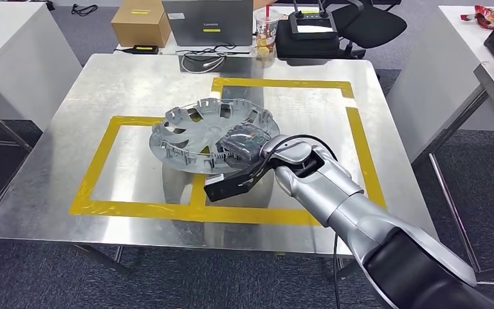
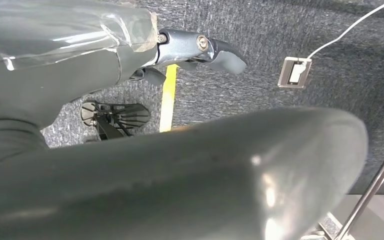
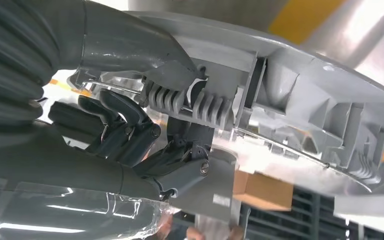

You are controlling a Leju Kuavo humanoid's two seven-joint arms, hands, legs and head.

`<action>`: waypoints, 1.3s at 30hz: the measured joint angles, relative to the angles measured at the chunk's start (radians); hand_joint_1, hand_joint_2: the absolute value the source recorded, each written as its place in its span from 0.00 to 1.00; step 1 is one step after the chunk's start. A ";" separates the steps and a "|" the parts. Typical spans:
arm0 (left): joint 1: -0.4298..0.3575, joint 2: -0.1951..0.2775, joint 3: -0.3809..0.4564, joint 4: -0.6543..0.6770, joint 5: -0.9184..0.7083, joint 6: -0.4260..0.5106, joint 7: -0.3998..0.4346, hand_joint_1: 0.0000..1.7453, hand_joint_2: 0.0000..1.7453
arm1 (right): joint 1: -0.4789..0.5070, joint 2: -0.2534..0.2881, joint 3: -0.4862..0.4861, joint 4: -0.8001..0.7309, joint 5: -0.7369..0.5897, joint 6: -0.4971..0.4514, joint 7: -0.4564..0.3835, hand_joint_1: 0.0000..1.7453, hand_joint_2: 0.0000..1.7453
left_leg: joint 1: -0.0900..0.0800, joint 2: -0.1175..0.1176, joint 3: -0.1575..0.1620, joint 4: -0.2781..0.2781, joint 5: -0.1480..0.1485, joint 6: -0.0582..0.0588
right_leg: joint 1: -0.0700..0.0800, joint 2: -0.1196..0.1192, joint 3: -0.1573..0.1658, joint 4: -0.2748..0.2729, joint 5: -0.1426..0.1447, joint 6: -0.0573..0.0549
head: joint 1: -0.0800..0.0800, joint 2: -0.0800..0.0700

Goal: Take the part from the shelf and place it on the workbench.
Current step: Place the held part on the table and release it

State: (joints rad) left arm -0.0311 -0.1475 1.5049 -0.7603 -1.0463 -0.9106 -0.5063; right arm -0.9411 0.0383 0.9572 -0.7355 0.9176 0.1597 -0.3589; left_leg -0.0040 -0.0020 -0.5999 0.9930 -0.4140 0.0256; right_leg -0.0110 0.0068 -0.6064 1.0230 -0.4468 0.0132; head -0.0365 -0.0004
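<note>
Workbench [image 1: 103, 193], right hand [image 1: 241, 147] fingers [image 3: 130, 135] gripping part [image 1: 193, 129]

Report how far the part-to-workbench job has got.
Done: the grey wheel-cover part is off the shelf and over the metal workbench, by the yellow tape. In hand: the right robot hand grips its rim, near edge apparently raised. Left: lower it flat, release, withdraw. The left robot hand hangs over the floor.

A grey wheel cover [image 1: 212, 132] is seen held tilted over the steel workbench [image 1: 58, 161], overlapping the yellow tape rectangles [image 1: 96, 164].
</note>
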 joint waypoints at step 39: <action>-0.031 0.166 -0.074 0.351 -0.005 0.172 -0.061 0.00 0.00 | -0.101 -0.042 -0.146 0.355 0.132 0.290 0.390 1.00 1.00 | 0.013 -0.002 -0.103 0.231 -0.122 -0.042 | 0.000 -0.005 0.010 -0.031 0.025 -0.034 | -0.013 0.000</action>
State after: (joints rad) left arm -0.0624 0.0187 1.4314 -0.4097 -1.0517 -0.7385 -0.5671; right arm -1.0420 -0.0036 0.8107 -0.3806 1.0494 0.4499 0.0314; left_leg 0.0090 -0.0041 -0.7032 1.2239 -0.5364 -0.0164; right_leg -0.0110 0.0014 -0.5965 0.9922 -0.4221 -0.0210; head -0.0490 -0.0004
